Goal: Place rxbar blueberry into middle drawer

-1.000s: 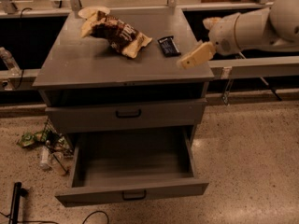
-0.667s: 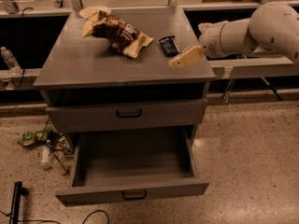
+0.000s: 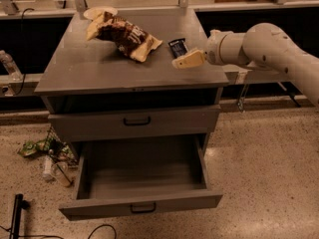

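Observation:
The rxbar blueberry (image 3: 178,46), a small dark flat bar, lies on the grey cabinet top (image 3: 99,68) near its right side. My gripper (image 3: 187,60), cream-coloured at the end of the white arm (image 3: 264,46), reaches in from the right. It is low over the top, just in front of and right of the bar, and holds nothing that I can see. The middle drawer (image 3: 142,205) is pulled out below, and its deep grey tray shows nothing inside.
A brown and cream snack bag (image 3: 124,34) lies at the back left of the top, with a pale dish (image 3: 97,11) behind it. A taller-fronted drawer (image 3: 134,121) above the open one is closed. Litter (image 3: 50,158) lies on the floor at left.
My gripper has moved left along the cabinet top and is now close beside the bar. The bar, the bag and the drawers have not moved.

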